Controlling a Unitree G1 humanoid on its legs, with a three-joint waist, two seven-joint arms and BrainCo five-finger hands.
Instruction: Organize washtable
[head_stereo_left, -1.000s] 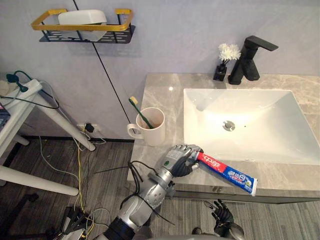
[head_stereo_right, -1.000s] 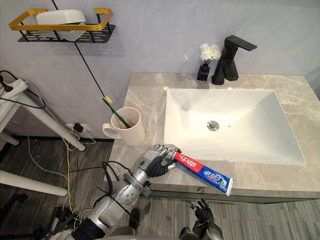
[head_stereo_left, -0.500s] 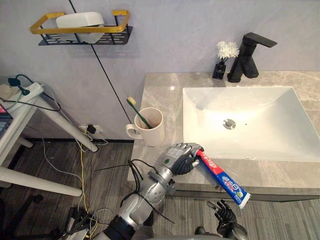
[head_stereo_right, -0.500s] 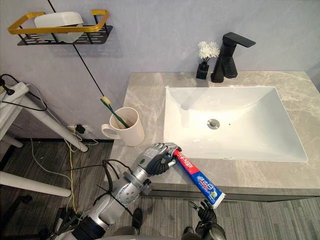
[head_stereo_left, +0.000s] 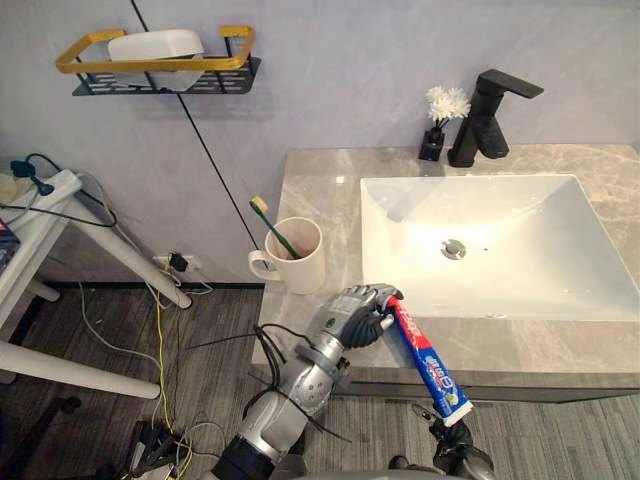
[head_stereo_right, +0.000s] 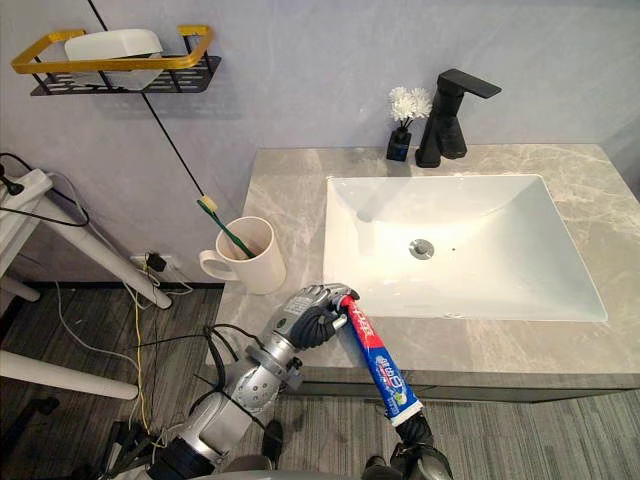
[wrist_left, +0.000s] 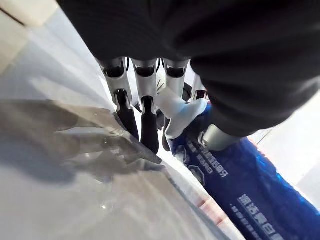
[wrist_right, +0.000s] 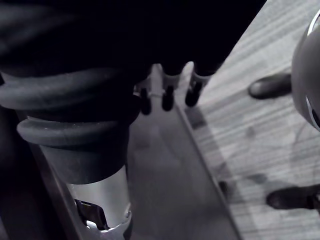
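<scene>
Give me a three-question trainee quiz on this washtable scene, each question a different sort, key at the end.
1. True or false: the left hand is curled round the toothpaste tube.
2. What stands in the mug? A) a razor B) a toothbrush C) a comb
3. Fill in: the tube's free end juts past the countertop's ____ edge.
Key: 1 true; 2 B; 3 front.

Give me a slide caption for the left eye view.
Left hand grips the toothpaste tube at the countertop's front edge, near the mug holding a toothbrush.
</scene>
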